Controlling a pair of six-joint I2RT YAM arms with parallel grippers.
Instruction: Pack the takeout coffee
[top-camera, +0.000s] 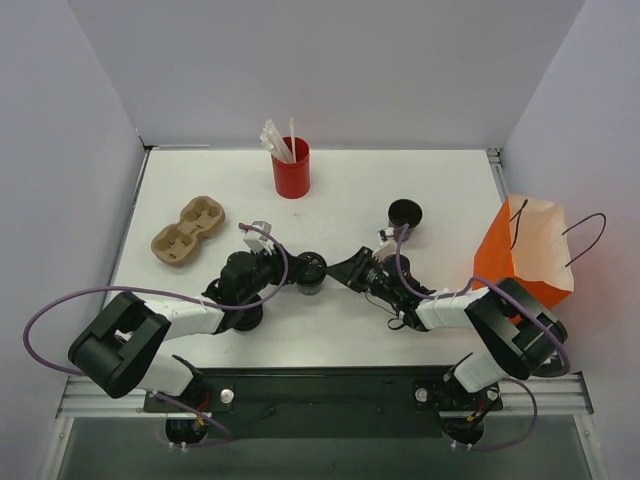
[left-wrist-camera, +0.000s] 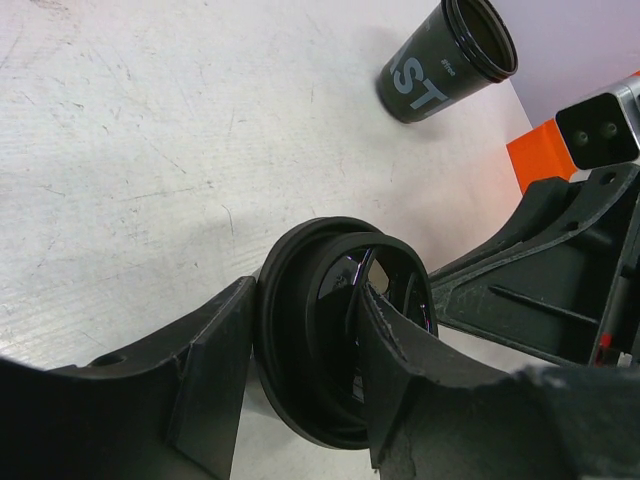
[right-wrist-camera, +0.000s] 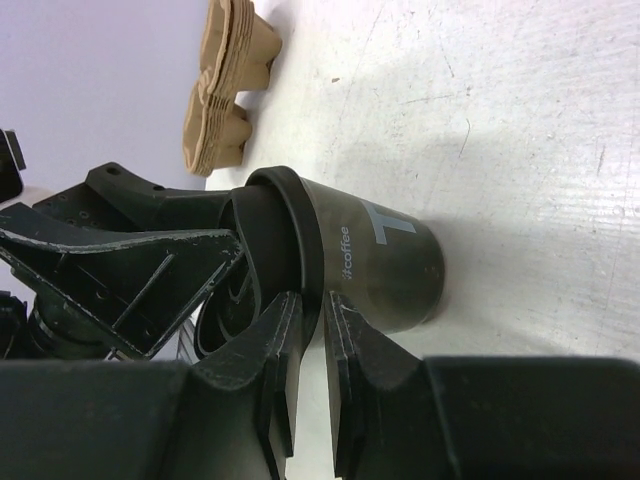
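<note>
Top view: L gripper (top-camera: 303, 267) clamps coffee cup (top-camera: 313, 274), which stands upright on table (top-camera: 420, 170), well left of orange bag (top-camera: 525, 255). R gripper (top-camera: 333, 272) is at the cup's bag side. 2nd cup (top-camera: 405, 213) stands betw. held cup and bag, a bit further back. Red cup (top-camera: 291, 170) w/ white straws is back-left of bag. Brown carrier (top-camera: 187, 231) is far left of bag, beyond both cups.

L wrist: L fingers (left-wrist-camera: 215, 350) sit one outside the coffee cup's rim, one over its mouth. Black lid (left-wrist-camera: 330, 330) lies over its mouth. 2nd cup is open, no lid, w/ a sliver of bag just right of it.

R wrist: R fingers (right-wrist-camera: 280, 370) are narrow, w/ the lid rim pinched betw. them. Can't tell if lid is fully seated. Cup base is on the table.
</note>
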